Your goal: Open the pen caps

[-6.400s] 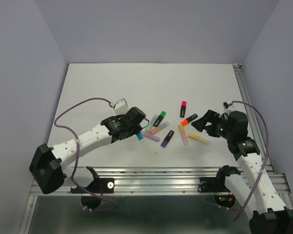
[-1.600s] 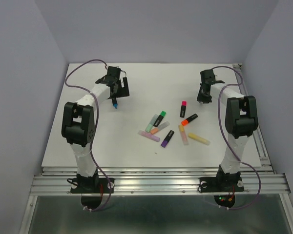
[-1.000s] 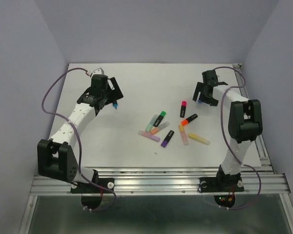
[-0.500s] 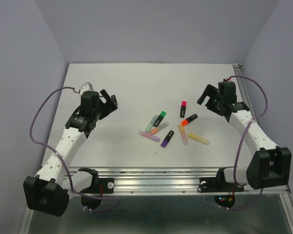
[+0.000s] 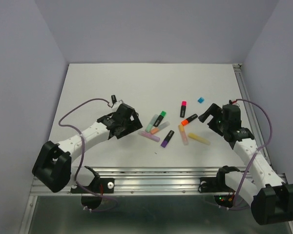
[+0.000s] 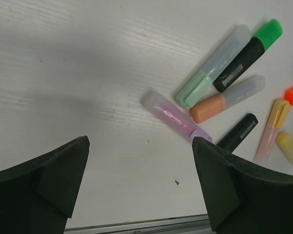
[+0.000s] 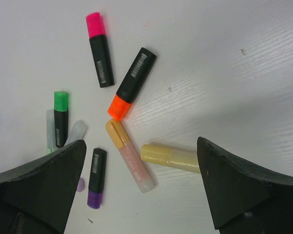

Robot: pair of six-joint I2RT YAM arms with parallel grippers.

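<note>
Left gripper (image 6: 139,146) is hovering at the near-left edge of the pile, fingers (image 6: 53,180) spread wide and gripping nothing, with a lilac highlighter (image 6: 173,117) lying on the table just ahead of them. Right gripper (image 7: 140,144) is hanging over the other side, its fingers (image 7: 234,180) standing far apart too, empty. On the white table (image 5: 112,83) between the arms, caps are sitting on their pens: pink cap (image 7: 95,24), orange cap (image 7: 118,107), green cap (image 7: 61,101), purple cap (image 7: 94,199) (all on black barrels (image 7: 101,61)). One blue cap (image 5: 201,100) is lying loose, alone, beyond the pink-capped pen, near the right arm.
</note>
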